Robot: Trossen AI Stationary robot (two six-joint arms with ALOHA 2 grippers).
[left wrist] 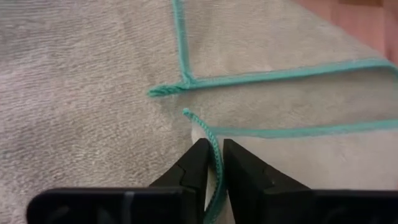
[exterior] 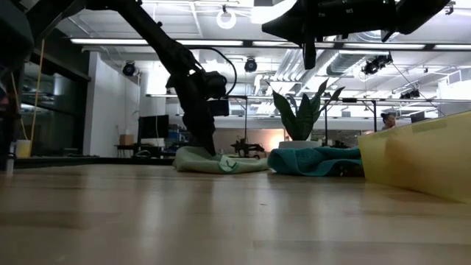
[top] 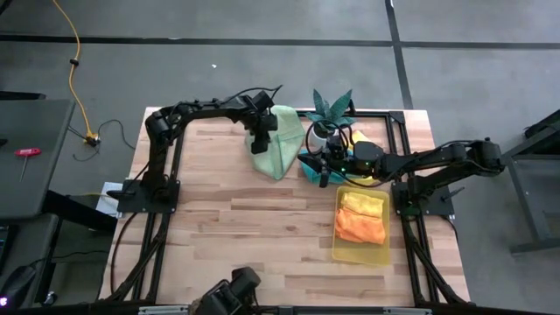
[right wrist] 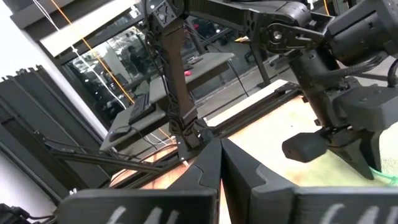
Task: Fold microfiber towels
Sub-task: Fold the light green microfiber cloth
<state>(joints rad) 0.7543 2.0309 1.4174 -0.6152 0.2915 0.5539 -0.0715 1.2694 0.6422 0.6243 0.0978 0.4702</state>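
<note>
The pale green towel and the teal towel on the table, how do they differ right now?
The pale green towel lies by the left arm, with the left hand slightly open around its teal-stitched edge; the teal towel sits under the right hand, which is shut and grips nothing. The pale green one spreads wider and partly folded; the teal one shows as a smaller bunched heap beside the yellow tray. Both rest on the wooden table.

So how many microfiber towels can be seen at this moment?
4. A pale green towel lies at the table's far side under the left end effector, a teal towel beside the plant, and a yellow towel and an orange towel in the tray. More could be hidden.
</note>
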